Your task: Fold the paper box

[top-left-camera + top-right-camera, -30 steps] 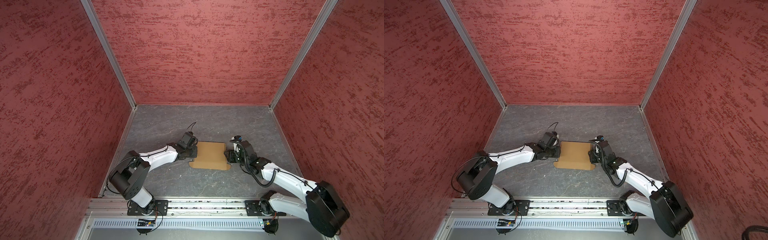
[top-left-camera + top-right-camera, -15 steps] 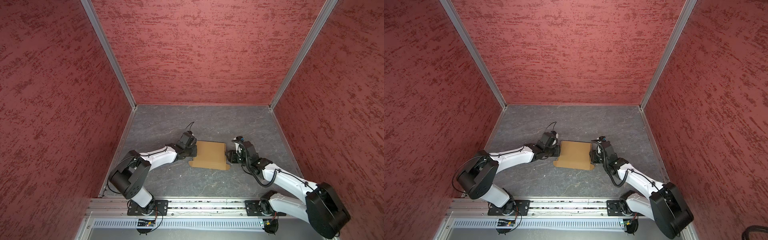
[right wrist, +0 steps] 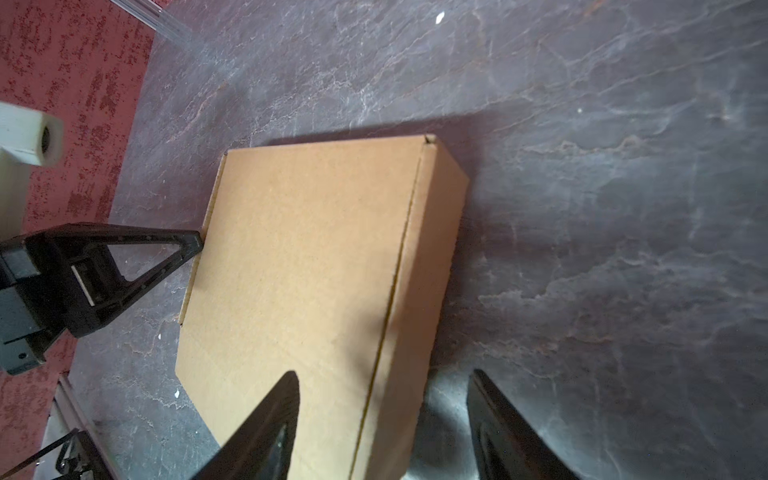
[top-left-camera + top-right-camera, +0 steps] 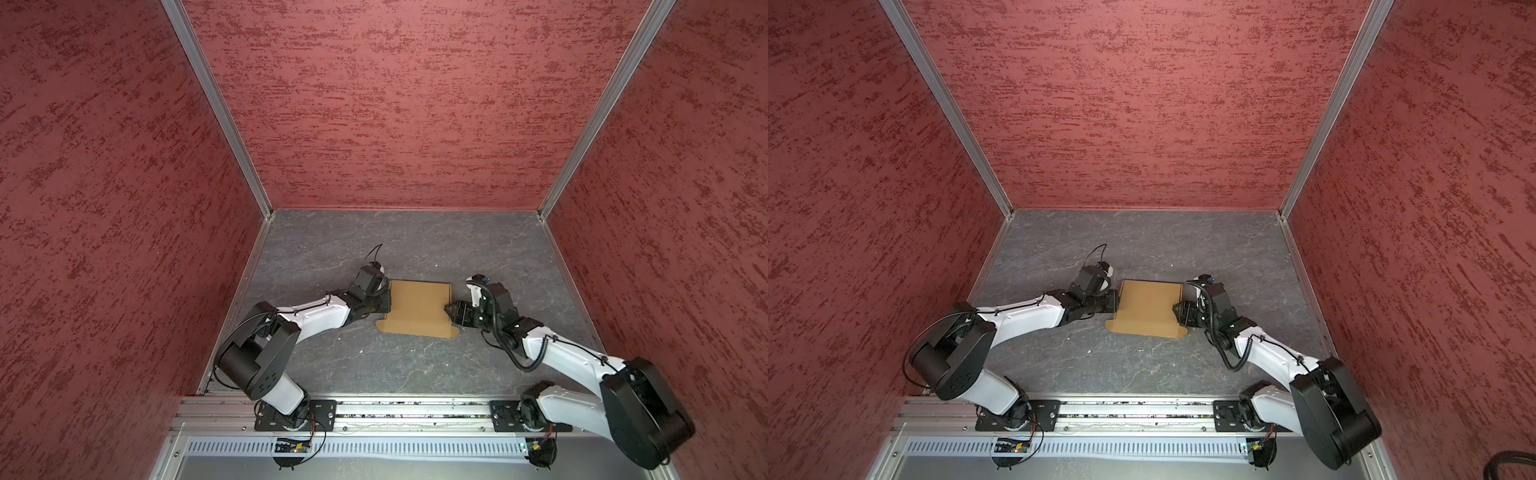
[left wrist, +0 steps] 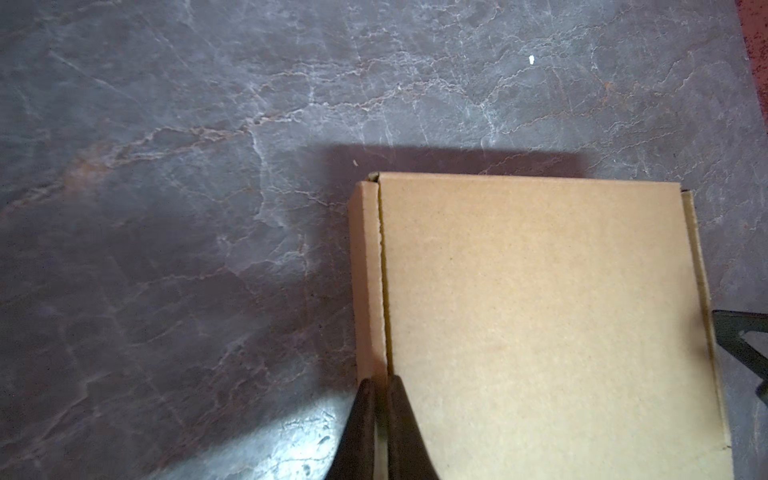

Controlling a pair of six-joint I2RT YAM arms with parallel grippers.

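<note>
box [image 4: 417,307] lay closed; left gripper [image 5: 380,380], pressed together, braced its 9 o'clock wall — likely steadying it — right gripper [image 3: 383,373], spread, straddled the 3 o'clock wall.

Grey marbled tabletop [image 4: 374,365]; paper box [image 4: 419,307] flat on it; white speck [image 5: 531,60], perhaps debris.

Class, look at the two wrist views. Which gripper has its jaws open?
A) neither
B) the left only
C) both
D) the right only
D: the right gripper has its fingers wide apart, astride one edge of the box, while the left gripper has its fingers drawn together at the opposite edge.
</note>
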